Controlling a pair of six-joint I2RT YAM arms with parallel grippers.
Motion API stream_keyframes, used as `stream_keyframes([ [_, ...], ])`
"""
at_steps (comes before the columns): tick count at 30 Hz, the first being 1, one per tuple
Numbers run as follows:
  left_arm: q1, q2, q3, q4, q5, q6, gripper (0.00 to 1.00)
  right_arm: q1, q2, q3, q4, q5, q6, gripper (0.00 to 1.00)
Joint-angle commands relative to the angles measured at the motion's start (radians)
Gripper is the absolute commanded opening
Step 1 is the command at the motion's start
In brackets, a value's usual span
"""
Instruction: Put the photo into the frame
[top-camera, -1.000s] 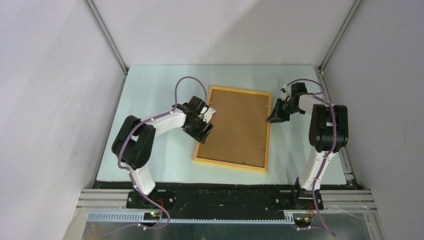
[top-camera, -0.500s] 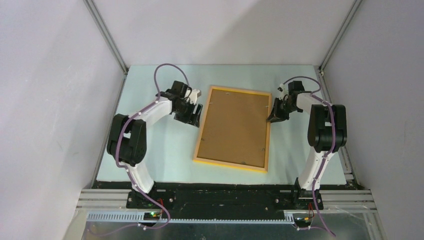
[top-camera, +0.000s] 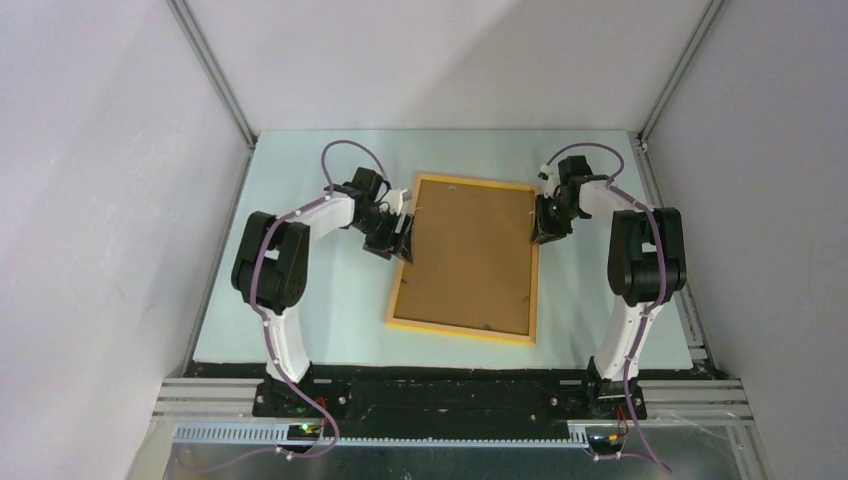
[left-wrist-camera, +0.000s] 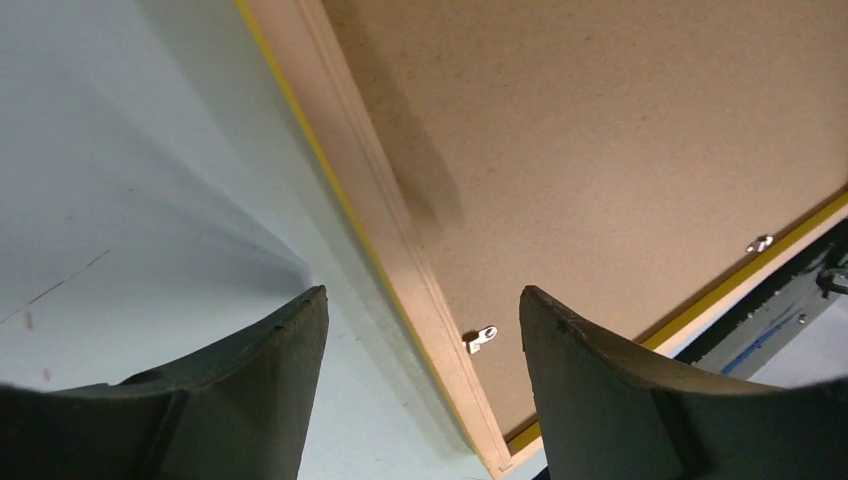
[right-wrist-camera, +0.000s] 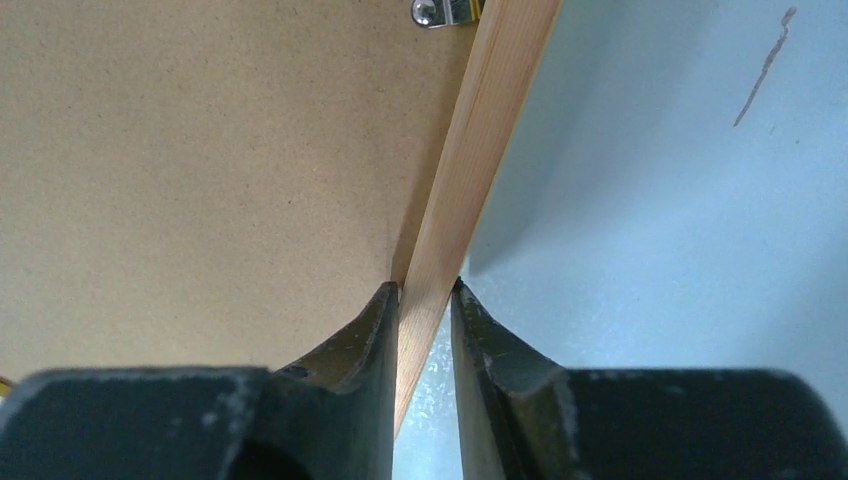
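— Grey walls enclose a pale green counter (top-camera: 300, 300); I have both arms in view over it.

— Location of the frame (top-camera: 458, 330)?

— It lies flat near the counter's centre, back side up, with its long axis running away from the arm bases. A brown backing board (top-camera: 470, 255) fills its opening.

— And the photo?

— Cannot tell; none of my views shows it.

— State of the left claw (top-camera: 397, 240)?

— Spread wide at the frame's left rail, near the middle. On its wrist camera I see that rail running down between the two fingers (left-wrist-camera: 250, 390), and a small metal tab (left-wrist-camera: 481, 338) at the board's edge. I cannot tell whether there is contact.

— State of the right claw (top-camera: 541, 232)?

— It is positioned at the right rail, opposite the left claw. Its fingers (right-wrist-camera: 350, 360) flank the wooden rail closely, one on the board side and one on the counter side. I cannot tell whether they press the rail or only bracket it.
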Motion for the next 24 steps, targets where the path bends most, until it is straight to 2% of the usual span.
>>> stream_keyframes([
  [1,-0.002,0.017,0.023,0.004,0.109,-0.006,0.74,0.01,-0.022,0.03,-0.056,0.021,-0.054,0.22],
  [7,-0.001,-0.002,-0.035,0.002,0.249,0.061,0.73,0.009,0.045,0.137,-0.12,0.027,-0.098,0.01],
  [16,-0.018,-0.147,-0.117,-0.102,0.409,0.32,0.74,0.026,0.254,0.508,-0.301,0.076,-0.304,0.0],
  [21,-0.044,-0.218,-0.145,-0.126,0.375,0.396,0.74,0.064,0.325,0.617,-0.313,0.147,-0.444,0.0],
  [24,-0.042,-0.237,-0.151,-0.129,0.327,0.395,0.74,0.09,0.331,0.614,-0.291,0.172,-0.524,0.0],
])
